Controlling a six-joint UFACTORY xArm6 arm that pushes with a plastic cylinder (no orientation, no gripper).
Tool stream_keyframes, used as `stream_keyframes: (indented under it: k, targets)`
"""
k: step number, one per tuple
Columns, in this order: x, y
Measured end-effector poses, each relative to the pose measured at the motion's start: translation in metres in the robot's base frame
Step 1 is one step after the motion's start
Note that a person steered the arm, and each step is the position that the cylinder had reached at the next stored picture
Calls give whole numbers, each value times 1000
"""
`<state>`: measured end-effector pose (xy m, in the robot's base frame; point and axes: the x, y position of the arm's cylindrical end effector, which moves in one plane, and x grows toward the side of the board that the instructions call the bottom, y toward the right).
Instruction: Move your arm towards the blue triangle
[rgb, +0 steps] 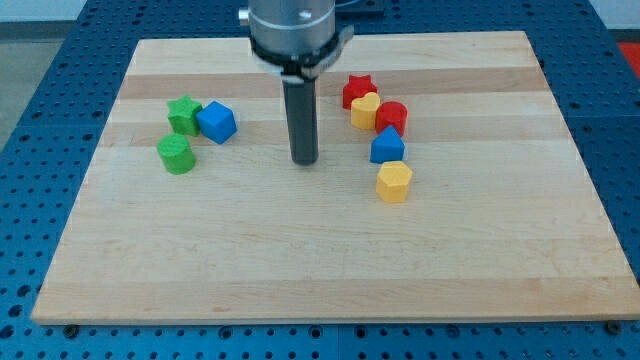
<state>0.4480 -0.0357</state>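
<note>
Gripper there is none on this arm; it ends in a plain dark rod holding nothing, and my tip (304, 160) rests on bare wood of the worktop (300, 270) near the middle. The blue triangle (387, 147) lies at about 3 o'clock from my tip, near but apart from it. That triangle sits in a chain of touching blocks: a red star (355, 90) at the chain's 12 o'clock end, then a yellow heart (365, 109), a red cylinder (392, 116), the triangle, and a yellow hexagon (394, 182) at 6 o'clock. Well off at 9 to 10 o'clock from my tip are a blue cube (216, 122), a green star (184, 114) and a green cylinder (176, 154).
</note>
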Motion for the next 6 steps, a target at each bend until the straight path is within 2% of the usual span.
stream_keyframes:
  k: [1,2,3,4,6]
  targets:
    - [51,7]
    - [89,39]
    - [94,87]
    - [86,135]
    - [26,155]
